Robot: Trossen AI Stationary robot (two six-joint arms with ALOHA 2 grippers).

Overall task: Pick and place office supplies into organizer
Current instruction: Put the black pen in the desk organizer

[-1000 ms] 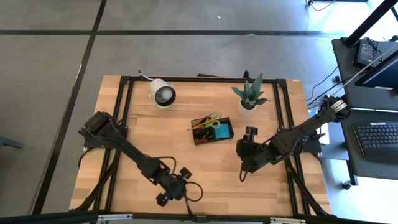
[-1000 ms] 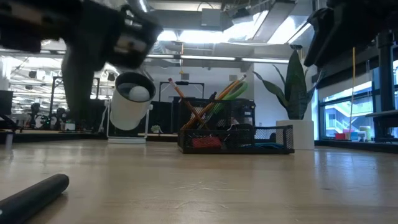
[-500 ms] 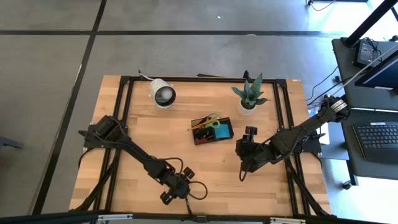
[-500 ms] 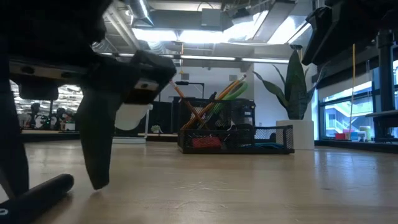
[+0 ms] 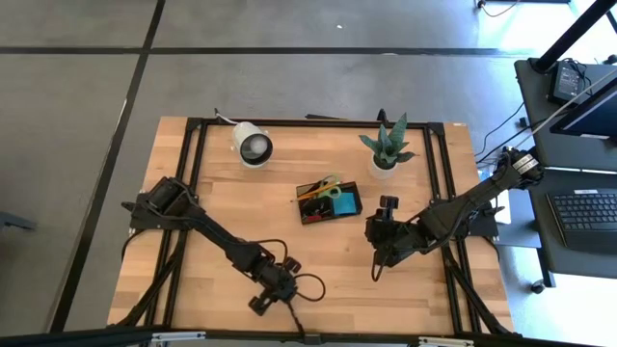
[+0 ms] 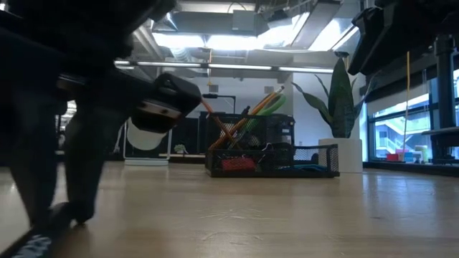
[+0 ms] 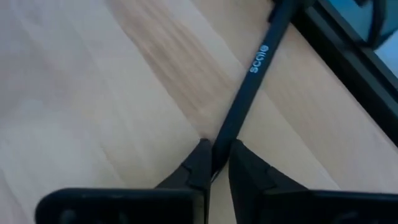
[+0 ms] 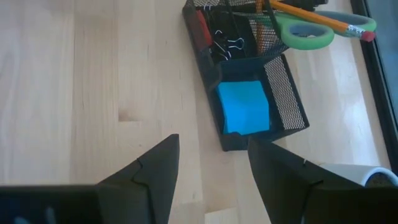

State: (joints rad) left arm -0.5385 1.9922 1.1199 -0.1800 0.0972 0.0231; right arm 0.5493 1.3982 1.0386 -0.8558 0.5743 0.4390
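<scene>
A black pen (image 7: 249, 93) with pale lettering lies on the wood near the table's near edge; it also shows in the high view (image 5: 295, 320). My left gripper (image 7: 214, 163) is down at the table there (image 5: 273, 292), shut on the pen. The black mesh organizer (image 5: 328, 200) stands mid-table and holds green-handled scissors (image 8: 305, 32), orange pencils (image 8: 323, 20), black clips (image 8: 225, 42) and a blue pad (image 8: 244, 107). My right gripper (image 8: 211, 163) is open and empty, above the table to the right of the organizer (image 5: 376, 241). My left gripper pinches the pen's shaft (image 7: 222, 140) between its two fingertips, one finger (image 7: 198, 163) on each side. The fingers come from above, slanting down toward the table's near edge. The pen runs on ahead of the fingers along the table top to the black edge frame.
A white round lamp-like object (image 5: 253, 145) lies at the far left. A potted plant (image 5: 386, 149) stands at the far right, behind the organizer. A black frame (image 5: 193, 193) runs along the table's edges. Bare wood lies between the two grippers.
My left gripper has gone down to the table and a little toward the right edge, onto the pen. In the low view its fingers stand closer together now than half a second ago, on either side of the pen. My right arm has kept still.
</scene>
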